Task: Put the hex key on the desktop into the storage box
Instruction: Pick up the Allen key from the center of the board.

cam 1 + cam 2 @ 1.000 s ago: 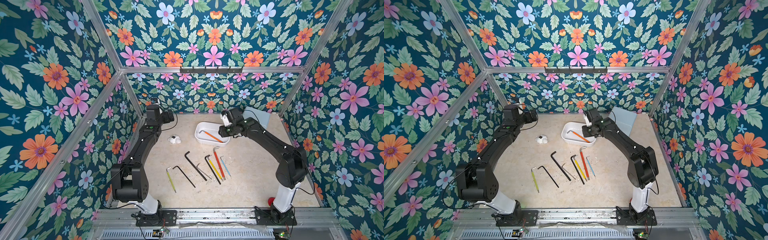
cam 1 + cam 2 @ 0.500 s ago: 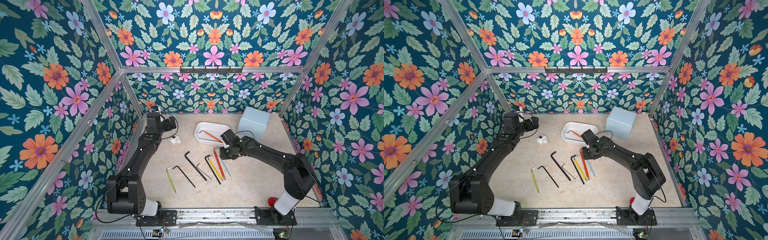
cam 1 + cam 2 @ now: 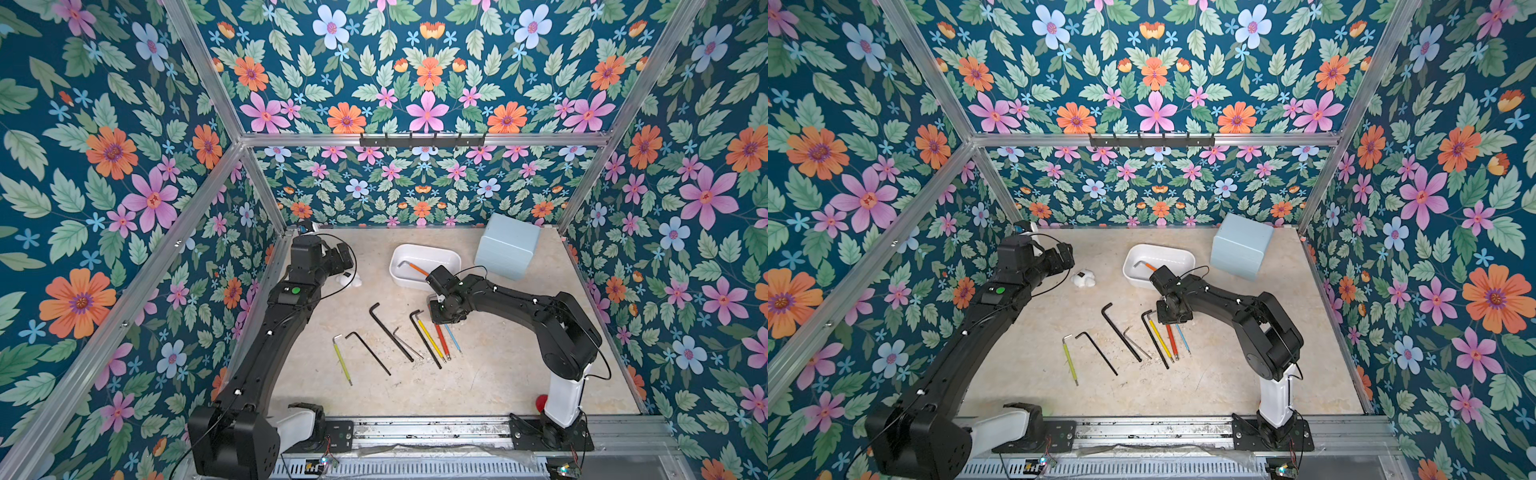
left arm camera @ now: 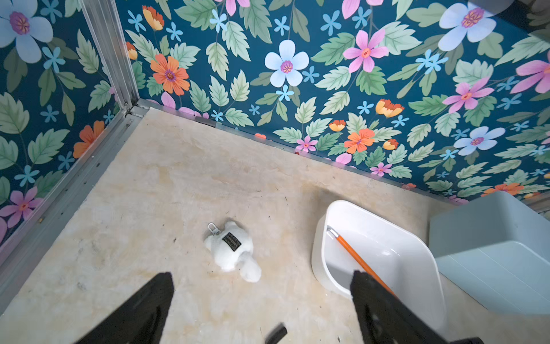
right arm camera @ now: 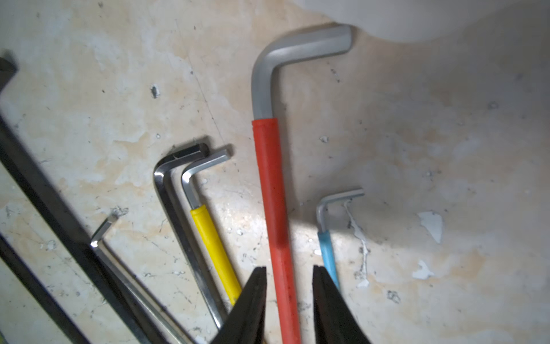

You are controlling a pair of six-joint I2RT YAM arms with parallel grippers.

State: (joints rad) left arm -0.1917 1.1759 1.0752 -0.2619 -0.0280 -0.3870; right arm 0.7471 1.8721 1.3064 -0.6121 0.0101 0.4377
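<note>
Red-sleeved hex key (image 5: 275, 214): stiff, thin, low-lying; grasp mid-sleeve. Right gripper (image 5: 289, 278) straddling, jaws parted, not yet clamped.

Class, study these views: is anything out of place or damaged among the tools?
Not among the tools. A white plush toy lies on the desktop beside the storage box, unrelated to the hex keys. The desktop's surface is chipped, with white flakes near the blue hex key.

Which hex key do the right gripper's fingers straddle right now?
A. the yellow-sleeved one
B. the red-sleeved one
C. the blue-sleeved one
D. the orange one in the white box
B: in the right wrist view the right gripper has one fingertip on each side of the red-sleeved hex key, which lies on the desktop.
</note>
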